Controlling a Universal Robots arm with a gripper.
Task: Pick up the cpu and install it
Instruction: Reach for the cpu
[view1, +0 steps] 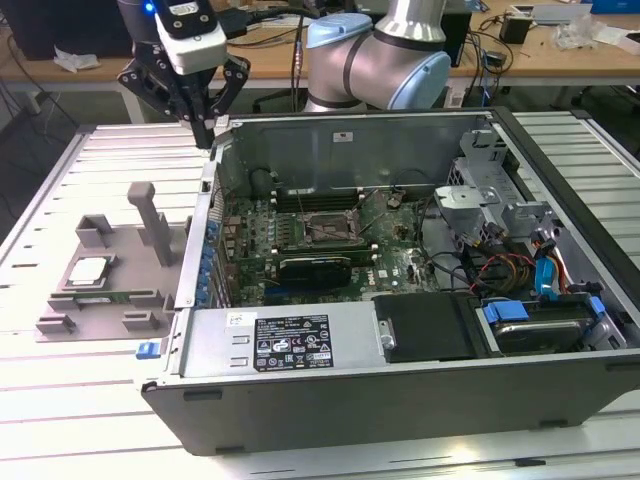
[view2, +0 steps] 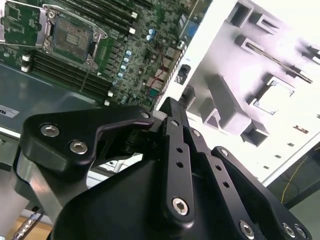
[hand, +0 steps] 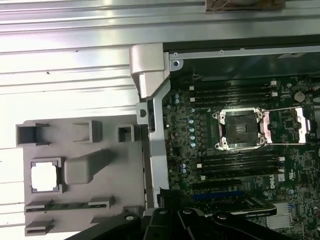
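Cpu (view1: 88, 270) seated in grey holder (view1: 135, 275), tool (view1: 206, 128) well apart above case (view1: 400, 400) corner, fingers together

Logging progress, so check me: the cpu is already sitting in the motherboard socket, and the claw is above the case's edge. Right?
Not quite. The cpu lies in the gray holder outside the case, and the socket is empty, as the first wrist view shows. The claw is above the case's edge.
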